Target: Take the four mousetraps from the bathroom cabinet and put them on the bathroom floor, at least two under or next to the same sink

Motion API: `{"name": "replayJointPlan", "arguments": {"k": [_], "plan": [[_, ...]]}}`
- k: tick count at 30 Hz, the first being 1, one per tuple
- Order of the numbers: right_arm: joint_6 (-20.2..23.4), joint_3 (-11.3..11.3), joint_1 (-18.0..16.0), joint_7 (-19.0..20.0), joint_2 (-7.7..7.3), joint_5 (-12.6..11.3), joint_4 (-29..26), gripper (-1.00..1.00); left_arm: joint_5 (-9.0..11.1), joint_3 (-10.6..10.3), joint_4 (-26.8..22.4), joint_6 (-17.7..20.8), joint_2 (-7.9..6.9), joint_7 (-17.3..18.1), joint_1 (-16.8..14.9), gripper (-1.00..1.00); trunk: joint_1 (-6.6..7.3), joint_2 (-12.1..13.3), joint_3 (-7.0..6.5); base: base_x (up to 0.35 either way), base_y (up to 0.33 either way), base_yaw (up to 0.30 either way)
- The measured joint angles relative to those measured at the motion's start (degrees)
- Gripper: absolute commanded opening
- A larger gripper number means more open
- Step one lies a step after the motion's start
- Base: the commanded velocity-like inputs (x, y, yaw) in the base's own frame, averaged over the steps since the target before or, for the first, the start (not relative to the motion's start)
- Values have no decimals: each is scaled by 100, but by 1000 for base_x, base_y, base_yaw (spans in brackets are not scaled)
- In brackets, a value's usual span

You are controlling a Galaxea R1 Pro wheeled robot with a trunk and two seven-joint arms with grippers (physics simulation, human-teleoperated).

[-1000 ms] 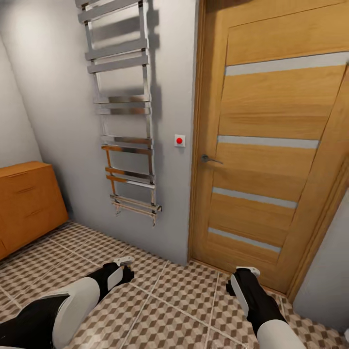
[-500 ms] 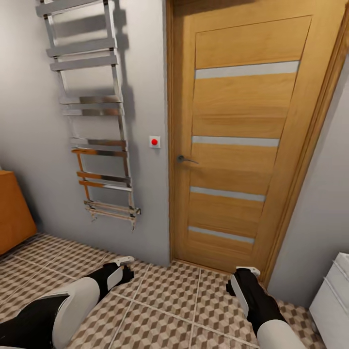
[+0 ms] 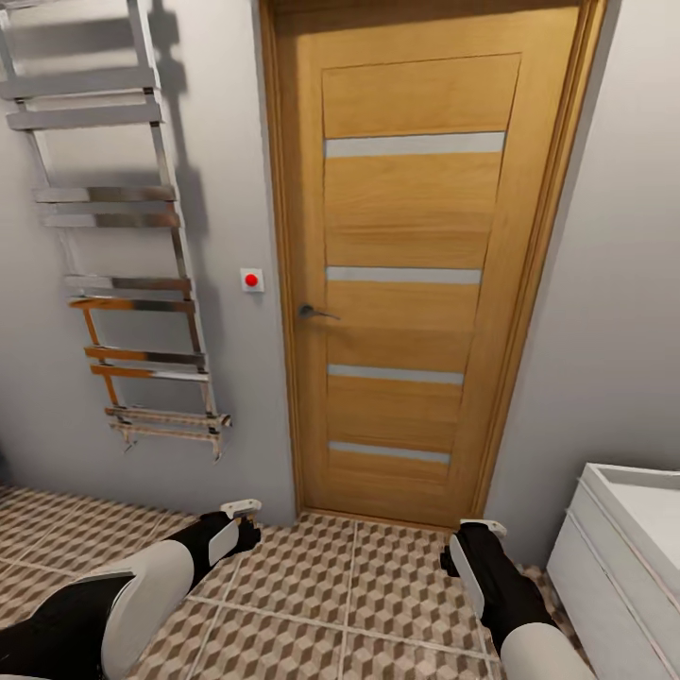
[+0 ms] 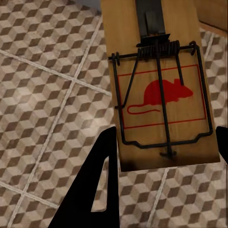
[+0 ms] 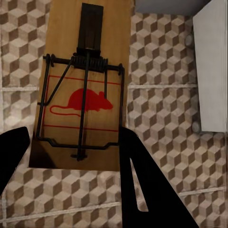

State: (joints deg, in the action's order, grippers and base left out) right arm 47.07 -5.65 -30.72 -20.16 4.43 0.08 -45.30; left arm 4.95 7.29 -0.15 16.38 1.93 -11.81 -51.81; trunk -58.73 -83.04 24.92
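While the base swings right, the head view has slid along the wall: a second ago the orange cabinet sat at the left edge, half a second ago just a sliver of it, now it's out of the picture. Camera motion, not the furniture moving.

New arrival on the right side of the head view: the white vanity (image 3: 604, 576) with the bathroom sink (image 3: 652, 515) moulded on top, low in the corner beside the wooden door (image 3: 416, 274). Towel rail (image 3: 113, 246) and the red wall button (image 3: 251, 280) have drifted leftward in the view.

Arms haven't changed pose relative to the body across the three head frames.

Left gripper (image 4: 164, 156): closed on a mousetrap (image 4: 159, 85), board lying between the two dark fingers, red mouse print and wire bar facing the wrist camera, held above the bathroom floor (image 4: 42, 95). In the head view the left gripper (image 3: 236, 529) hangs low over the tiles.

Right gripper (image 5: 76, 156): also clamped on a mousetrap (image 5: 83, 90), same orientation, tiles below. White vanity edge (image 5: 211, 71) shows in that wrist view, near but apart from the trap.

My read:
- two traps in hand, still off the floor
- robot is turning from the cabinet toward the sink
- next step likely needs more turn or a short roll right, then lowering both beside the vanity base
- the other two traps: can't tell where they are
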Motion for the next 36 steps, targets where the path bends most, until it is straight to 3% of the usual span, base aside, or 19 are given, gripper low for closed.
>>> {"name": "replayJointPlan", "arguments": {"k": [14,29,36], "plan": [[4,0,0,-5,0,1,0,-100,0,0,1,0,7,0,0,-100,0,0,-10,0,0,-103],[19,0,0,2,2,-9,0,-100,0,0,3,0,8,0,0,-100,0,0,15,0,0,-258],[10,0,0,3,6,-19,7,-100,0,0,4,6,8,-1,0,-100,-2,0,18,-106,0,-82]]}}
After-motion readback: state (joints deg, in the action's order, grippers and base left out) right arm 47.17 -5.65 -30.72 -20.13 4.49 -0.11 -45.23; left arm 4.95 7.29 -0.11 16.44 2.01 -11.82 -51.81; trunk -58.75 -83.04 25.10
